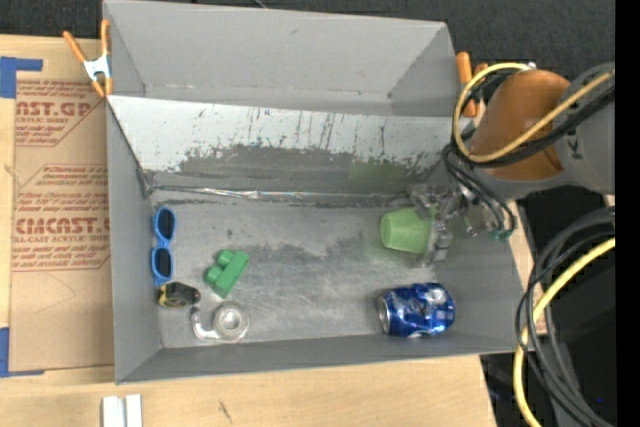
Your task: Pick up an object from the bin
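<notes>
- Reaching in from the right, the arm has its gripper (437, 227) low over the floor of the grey metal bin (300, 130), close to the right-hand wall.
- Right against the gripper, on the side away from the arm, sits a pale green cup-like thing (404, 232) with soft, rounded edges; the two look to be touching.
- From where I stand I cannot tell whether the gripper is apart, together or clamped on that green thing, as its metal parts blur into the green edge.
- Just in front of the gripper, towards the near wall, a dented blue drinks can (416, 309) lies on its side, apart from the green thing.
- Well away from the gripper, across a bare stretch of floor, a small bright green block (227, 271) lies on its own.
- Farther still, by the wall opposite the arm, a pair of blue sunglasses (162, 243) lies lengthwise.
- Near the sunglasses' lower end is a small black and yellow thing (180, 294), too small to name.
- Beside that, in the far near corner, rests a clear, silvery round thing (222, 323).
- Behind the gripper, the wrist carries an orange cover (515, 120) looped with yellow cables (470, 105).
</notes>
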`<state>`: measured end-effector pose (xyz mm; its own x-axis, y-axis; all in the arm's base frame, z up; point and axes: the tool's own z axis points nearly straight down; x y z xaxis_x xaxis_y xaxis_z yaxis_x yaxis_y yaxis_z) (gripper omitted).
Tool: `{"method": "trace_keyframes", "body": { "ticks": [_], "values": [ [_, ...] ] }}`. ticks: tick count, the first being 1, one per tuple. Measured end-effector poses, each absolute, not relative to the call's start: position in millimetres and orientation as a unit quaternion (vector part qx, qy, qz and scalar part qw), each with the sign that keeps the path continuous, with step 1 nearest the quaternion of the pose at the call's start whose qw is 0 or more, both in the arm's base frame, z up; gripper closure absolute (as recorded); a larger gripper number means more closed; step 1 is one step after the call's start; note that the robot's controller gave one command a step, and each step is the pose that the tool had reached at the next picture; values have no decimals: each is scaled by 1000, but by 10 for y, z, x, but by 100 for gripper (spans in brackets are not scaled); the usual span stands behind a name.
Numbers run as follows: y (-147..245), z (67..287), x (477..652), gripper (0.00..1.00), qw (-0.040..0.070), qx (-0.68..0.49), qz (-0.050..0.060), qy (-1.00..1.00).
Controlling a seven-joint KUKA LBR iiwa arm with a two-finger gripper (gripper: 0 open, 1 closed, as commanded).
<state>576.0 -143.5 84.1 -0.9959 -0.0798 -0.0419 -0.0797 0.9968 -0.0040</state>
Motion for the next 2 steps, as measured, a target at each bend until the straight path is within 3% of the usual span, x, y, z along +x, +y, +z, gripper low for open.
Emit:
{"method": "trace_keyframes", "body": {
  "ticks": [1, 2],
  "values": [
    [-1072, 2108, 5817, 100, 6, -65, -1, 998],
    [-1077, 2054, 5796, 0, 2, -64, 0, 998]
  ]
}}
